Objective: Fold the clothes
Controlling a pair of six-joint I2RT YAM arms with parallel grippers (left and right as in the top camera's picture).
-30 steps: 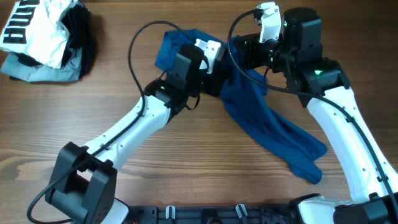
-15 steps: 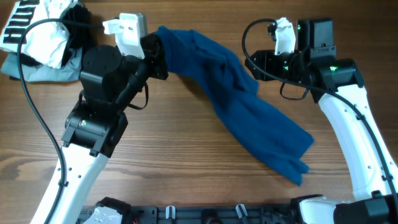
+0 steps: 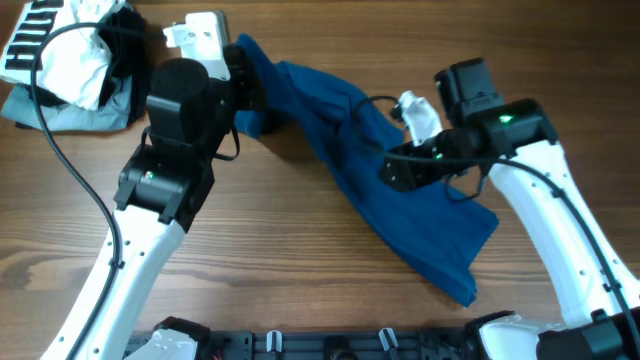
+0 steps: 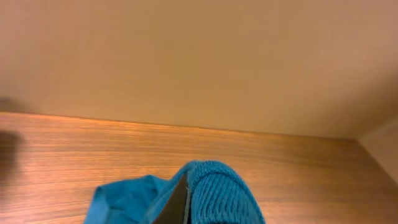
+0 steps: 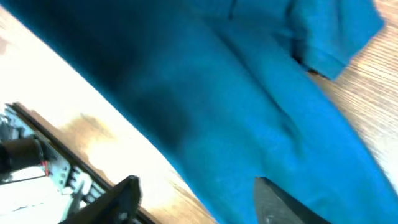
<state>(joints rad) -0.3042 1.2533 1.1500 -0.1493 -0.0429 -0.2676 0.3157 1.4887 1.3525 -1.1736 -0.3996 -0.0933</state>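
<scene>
A light wooden table (image 3: 300,260) lies under my two arms, and from overhead the blue garment (image 3: 400,200) runs across it in a long wrinkled band, from the far left down to the near right. My left gripper (image 3: 248,88) is at the far-left end of the cloth, with the fabric bunched up against it. My right gripper (image 3: 392,172) hangs over the middle of the band. Off in the far-left corner sits a heap with a white garment (image 3: 55,45) bearing black lettering and a grey-blue garment (image 3: 60,115) beneath it, well apart from the blue one. In my left wrist view a plain beige wall (image 4: 199,56) rises behind the tabletop, and a fold of blue cloth is pinched against my dark finger (image 4: 177,205). In my right wrist view the blue cloth fills most of the picture, and my two fingers (image 5: 118,199) stand spread wide above it, holding nothing.
</scene>
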